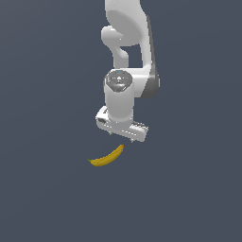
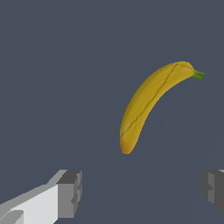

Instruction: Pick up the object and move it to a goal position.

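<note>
From my station I see only a flat, matte, dark slate-blue ground surface (image 1: 42,198) filling both views edge to edge. There are no walls, furniture or windows that I can make out. Lighting looks even and soft, and I can trace faint straight shading lines across the wrist view.

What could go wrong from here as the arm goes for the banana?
1. Missed grasp: in the wrist view the banana lies ahead of the open gripper, not between its fingers; closing or descending now would catch nothing.
2. Nudging: in the exterior view the gripper hangs just over the banana's brownish end, so a descent without recentring could push it aside.
3. Slipping: the banana is curved and lies at an angle to the fingers, so an off-centre grip might let it rotate.
</note>
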### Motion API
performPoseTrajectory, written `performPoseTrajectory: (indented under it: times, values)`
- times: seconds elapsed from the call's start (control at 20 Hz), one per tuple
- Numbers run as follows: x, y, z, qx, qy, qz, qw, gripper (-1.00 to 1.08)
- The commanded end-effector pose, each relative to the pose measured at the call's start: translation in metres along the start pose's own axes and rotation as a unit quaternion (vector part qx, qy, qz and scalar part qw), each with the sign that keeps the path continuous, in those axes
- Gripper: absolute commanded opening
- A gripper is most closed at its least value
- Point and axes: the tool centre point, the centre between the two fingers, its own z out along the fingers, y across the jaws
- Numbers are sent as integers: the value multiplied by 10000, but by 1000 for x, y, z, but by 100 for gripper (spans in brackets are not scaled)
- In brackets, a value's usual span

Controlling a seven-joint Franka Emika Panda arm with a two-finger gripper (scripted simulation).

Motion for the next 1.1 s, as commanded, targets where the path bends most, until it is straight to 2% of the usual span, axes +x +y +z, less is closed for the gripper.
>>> performPoseTrajectory:
  times: [0.0, 0.2, 0.4, 0.75, 1.05]
  values:
    - [7, 5, 7, 4, 2, 419, 9991, 100]
    - [19, 12, 19, 6, 11, 1079, 9942, 100]
    - [30, 20, 31, 1, 26, 1730, 9849, 100]
    - [47, 34, 51, -16, 68, 2789, 9603, 100]
    - [57, 43, 63, -29, 105, 3401, 9403, 100]
